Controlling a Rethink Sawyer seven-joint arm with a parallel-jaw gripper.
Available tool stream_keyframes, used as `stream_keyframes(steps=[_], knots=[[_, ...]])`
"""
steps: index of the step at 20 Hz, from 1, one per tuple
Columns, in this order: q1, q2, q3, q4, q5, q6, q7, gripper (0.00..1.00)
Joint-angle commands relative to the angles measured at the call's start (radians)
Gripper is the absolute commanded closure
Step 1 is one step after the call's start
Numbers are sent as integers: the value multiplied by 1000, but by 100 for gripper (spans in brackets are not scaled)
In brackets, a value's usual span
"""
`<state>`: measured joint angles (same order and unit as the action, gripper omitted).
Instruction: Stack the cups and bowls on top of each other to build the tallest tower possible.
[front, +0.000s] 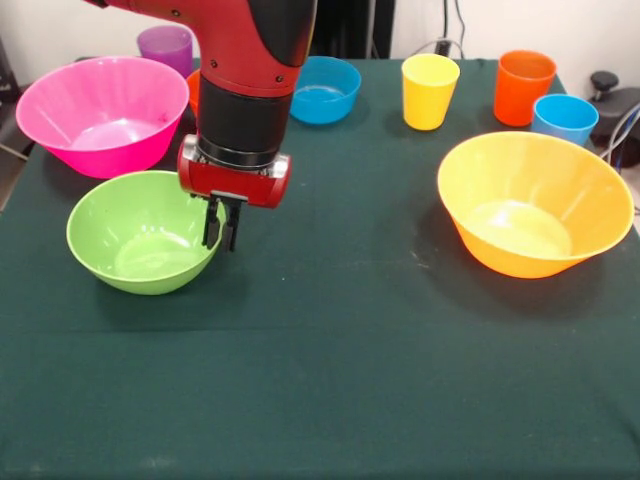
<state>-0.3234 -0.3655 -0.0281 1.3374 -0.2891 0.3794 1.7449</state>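
Note:
My gripper (221, 236) hangs at the right rim of the lime green bowl (135, 235), which stands on the green cloth; its two fingers are close together, pinching that rim. The large pink bowl (105, 115) is behind it at the left. The purple cup (165, 47) stands at the far left. The small orange bowl (193, 90) is mostly hidden behind my arm. The small blue bowl (325, 90), yellow cup (429, 92), orange cup (523, 88) and light blue cup (564, 118) stand along the far edge. The large yellow-orange bowl (535, 205) sits at the right. The red cup is not in view. Nothing is stacked.
A black knob-like object (604, 82) and cables lie past the table's far right corner. The dark green cloth (330, 380) covers the table, and its near half holds no objects.

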Motion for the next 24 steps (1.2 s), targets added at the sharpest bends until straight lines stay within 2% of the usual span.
stream_keyframes(steps=[1, 10, 19, 24], knots=[[11, 83, 137, 58, -63, -42, -18, 100], [47, 72, 108, 69, -27, -2, 40, 100], [148, 65, 43, 97, 64, 18, 201, 100], [184, 67, 22, 114, 106, -19, 238, 100]])
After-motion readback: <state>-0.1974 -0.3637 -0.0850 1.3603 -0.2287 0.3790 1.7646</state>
